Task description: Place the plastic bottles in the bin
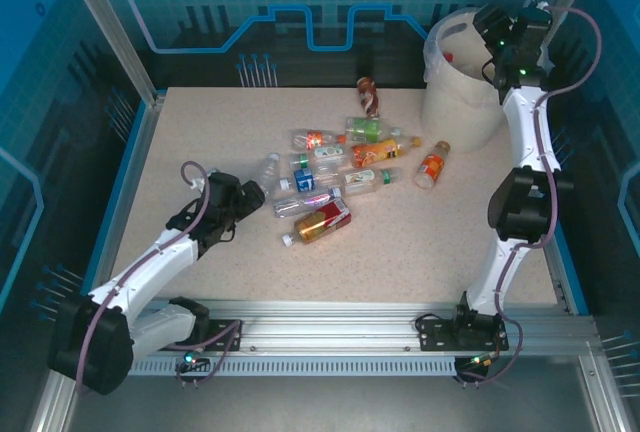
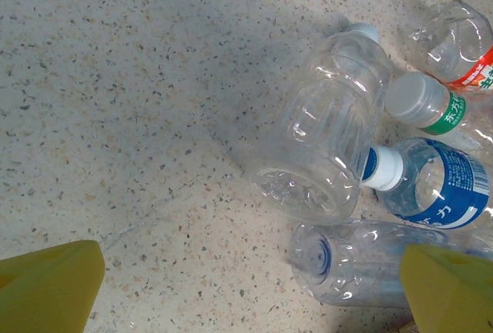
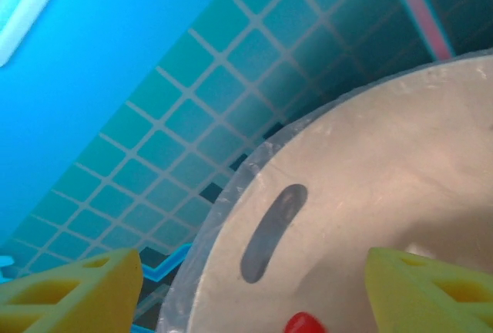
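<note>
Cream with fine dark speckles all over the flat stone-look tabletop [image 1: 200, 142]. Plain, zero pattern on the big round cream-white plastic bucket [image 1: 455, 112]. Blue-and-white label plus white cap on the small clear blue-label bottle [image 2: 439, 186], green band on the white-capped clear bottle [image 2: 435, 109], orange wrap on the orange-label plastic bottle [image 1: 431, 166]. Teal grid across the blue wall panel [image 3: 192, 109].

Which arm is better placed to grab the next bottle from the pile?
Left. The left pincer, open, hangs beside the clear bottle at the pile's edge; the right pincer, open and empty, is over the bin in the far corner.
</note>
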Tool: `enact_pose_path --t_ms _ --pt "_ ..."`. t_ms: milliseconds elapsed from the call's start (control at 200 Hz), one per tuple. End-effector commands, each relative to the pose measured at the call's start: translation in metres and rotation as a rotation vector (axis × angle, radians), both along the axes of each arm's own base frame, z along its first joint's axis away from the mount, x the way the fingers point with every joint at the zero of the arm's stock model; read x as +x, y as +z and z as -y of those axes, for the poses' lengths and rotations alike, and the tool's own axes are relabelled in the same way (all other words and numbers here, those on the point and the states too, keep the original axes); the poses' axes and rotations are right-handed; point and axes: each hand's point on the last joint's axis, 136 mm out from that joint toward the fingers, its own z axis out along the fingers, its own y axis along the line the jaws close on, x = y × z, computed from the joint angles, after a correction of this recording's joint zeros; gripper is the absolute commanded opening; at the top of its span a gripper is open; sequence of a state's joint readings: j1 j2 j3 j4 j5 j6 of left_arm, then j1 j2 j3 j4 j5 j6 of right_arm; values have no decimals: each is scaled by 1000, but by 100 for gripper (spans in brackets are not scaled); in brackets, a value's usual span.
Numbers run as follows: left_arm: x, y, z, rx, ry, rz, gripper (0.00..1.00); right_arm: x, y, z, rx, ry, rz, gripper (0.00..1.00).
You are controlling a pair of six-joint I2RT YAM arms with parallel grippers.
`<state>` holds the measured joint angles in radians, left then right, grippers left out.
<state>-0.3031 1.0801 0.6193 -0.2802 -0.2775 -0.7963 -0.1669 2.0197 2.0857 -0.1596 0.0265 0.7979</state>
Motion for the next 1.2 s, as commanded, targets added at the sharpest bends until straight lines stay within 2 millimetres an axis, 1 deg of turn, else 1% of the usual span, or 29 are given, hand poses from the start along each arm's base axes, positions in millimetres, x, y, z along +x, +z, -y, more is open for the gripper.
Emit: enact_pose_path --t_ms 0,190,345,435,460,505,540,625,685,740,830,860,875,985,1000,1020,1090,1191 --pt "3 5 3 -47 0 -7 99 -4 3 -5 -55 8 -26 78" --pt "5 3 6 -77 -27 -30 99 -14 21 -19 -74 55 -5 81" --pt "10 4 13 -91 -83 -32 99 -31 41 -35 -127 111 7 86" --pt "16 8 18 -58 -147 -27 99 -45 51 -44 -161 141 10 90" --pt "18 9 18 -40 -167 -29 99 -49 50 -47 -167 150 5 92" --pt "21 10 18 -2 -200 -42 99 -58 53 -51 -179 167 4 95" --pt "23 10 17 34 -224 -61 99 -65 56 -55 -190 184 8 100" --pt "27 4 16 99 -278 -127 99 -83 57 -69 -217 244 17 100" --pt "31 0 20 110 -330 -157 99 -97 58 -80 -234 292 22 100" --pt "35 -5 29 95 -384 -183 99 -110 55 -91 -240 343 19 100" --pt "41 -12 38 75 -438 -228 99 -133 43 -105 -235 406 -11 100" --pt "43 -15 40 73 -446 -243 99 -139 37 -110 -228 426 -23 100" --pt "44 -16 40 72 -448 -249 99 -144 37 -112 -226 436 -21 100" --pt "53 -27 42 82 -456 -289 99 -176 18 -138 -205 549 -44 100" --pt "54 -29 42 83 -458 -294 99 -180 11 -142 -201 565 -56 100" --pt "55 -31 42 82 -458 -301 99 -187 9 -147 -200 581 -56 100" --pt "59 -36 43 69 -462 -329 98 -206 -11 -163 -193 636 -84 100" --pt "62 -42 49 1 -478 -350 95 -229 -37 -178 -184 664 -105 100"
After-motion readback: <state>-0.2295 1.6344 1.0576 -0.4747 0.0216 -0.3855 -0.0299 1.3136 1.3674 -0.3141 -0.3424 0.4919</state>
